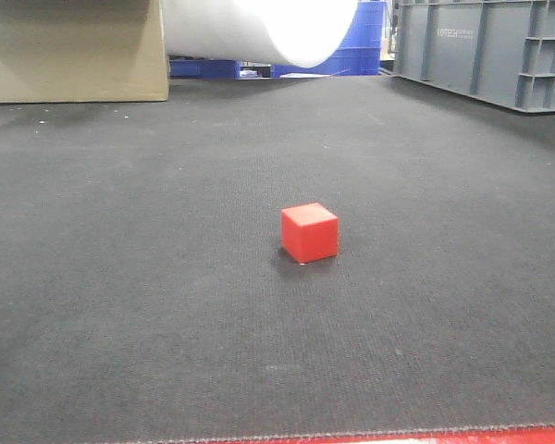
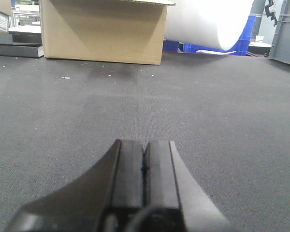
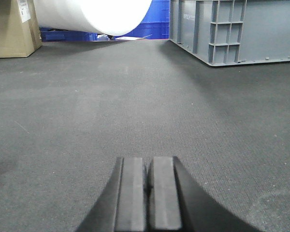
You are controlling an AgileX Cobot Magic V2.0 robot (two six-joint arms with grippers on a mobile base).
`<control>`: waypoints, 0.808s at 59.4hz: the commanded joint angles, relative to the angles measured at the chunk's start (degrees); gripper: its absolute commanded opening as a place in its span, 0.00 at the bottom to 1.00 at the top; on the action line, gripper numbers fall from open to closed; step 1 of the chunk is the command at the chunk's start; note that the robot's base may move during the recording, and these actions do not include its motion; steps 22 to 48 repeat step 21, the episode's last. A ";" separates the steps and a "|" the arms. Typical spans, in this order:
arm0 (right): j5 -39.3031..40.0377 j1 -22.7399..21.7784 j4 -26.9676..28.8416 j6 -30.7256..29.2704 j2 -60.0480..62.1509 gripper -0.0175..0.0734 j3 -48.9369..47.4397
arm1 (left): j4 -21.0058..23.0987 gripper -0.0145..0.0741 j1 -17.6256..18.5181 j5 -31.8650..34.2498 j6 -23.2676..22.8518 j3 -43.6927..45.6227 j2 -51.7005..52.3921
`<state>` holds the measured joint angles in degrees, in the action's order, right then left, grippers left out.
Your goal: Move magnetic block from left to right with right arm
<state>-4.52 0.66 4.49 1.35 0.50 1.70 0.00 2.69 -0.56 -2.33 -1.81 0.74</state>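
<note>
Nearest the lens in each wrist view sits a dark claw, blurred and cut off by the lower frame edge. Left claw (image 2: 145, 166): fingers pressed together, only a thin seam between them, holding nothing. Right claw (image 3: 146, 181): likewise pressed together on nothing, held well above the table (image 3: 87, 121). Neither claw appears in the front view, and neither wrist view shows the block.

Block (image 1: 310, 232): red cube, matte faces, sharp edges, one corner turned toward the front camera. It sits flat on the dark woven table surface near the centre of the front view, apart from everything else, with a small shadow at its base.

At the far edge: a cardboard box (image 1: 69, 51), cropped at top and left; a white roll (image 1: 259, 28), overexposed and cropped; a grey crate (image 1: 486, 46), cropped; blue bins (image 1: 365, 42), mostly hidden behind the roll.
</note>
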 commanded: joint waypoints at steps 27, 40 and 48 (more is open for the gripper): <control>5.00 -0.33 -0.59 -0.48 1.17 0.27 -0.25 | 0.00 0.03 -0.21 5.29 -0.38 -0.53 0.67; 5.00 -0.33 -0.59 -0.48 1.17 0.27 -0.25 | 0.00 0.03 -0.21 5.29 -0.38 -0.53 0.67; 5.00 -0.33 -0.59 -0.48 1.17 0.27 -0.25 | 0.00 0.03 -0.21 5.29 -0.38 -0.53 0.67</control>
